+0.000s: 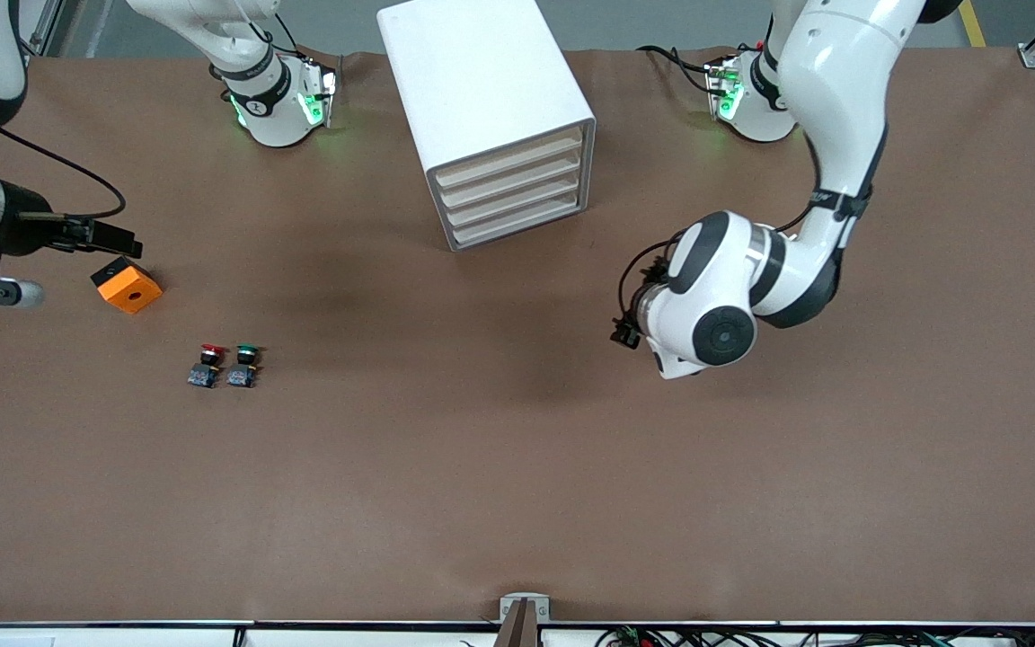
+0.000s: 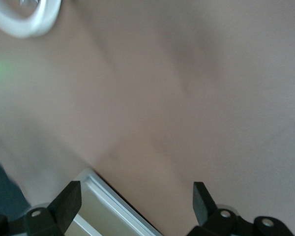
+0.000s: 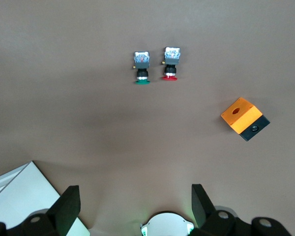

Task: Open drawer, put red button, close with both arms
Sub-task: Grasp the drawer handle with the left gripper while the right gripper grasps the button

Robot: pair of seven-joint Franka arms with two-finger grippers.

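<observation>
The red button (image 1: pixel 208 363) stands on the brown table beside the green-capped switch (image 1: pixel 244 363), toward the right arm's end. Both show in the right wrist view, red (image 3: pixel 170 63) and green (image 3: pixel 141 67). The white drawer cabinet (image 1: pixel 490 108) stands at the middle of the table near the robots' bases, its several drawers (image 1: pixel 517 190) shut. My right gripper (image 1: pixel 113 239) is open and empty, high over the table next to the orange box; its fingertips frame the wrist view (image 3: pixel 135 192). My left gripper (image 1: pixel 629 331) is open and empty, over bare table near the cabinet's front (image 2: pixel 135 191).
An orange and black box (image 1: pixel 127 285) with a hole in its top lies near the right gripper, farther from the front camera than the buttons; it also shows in the right wrist view (image 3: pixel 243 118). A corner of the cabinet (image 2: pixel 103 204) shows under the left gripper.
</observation>
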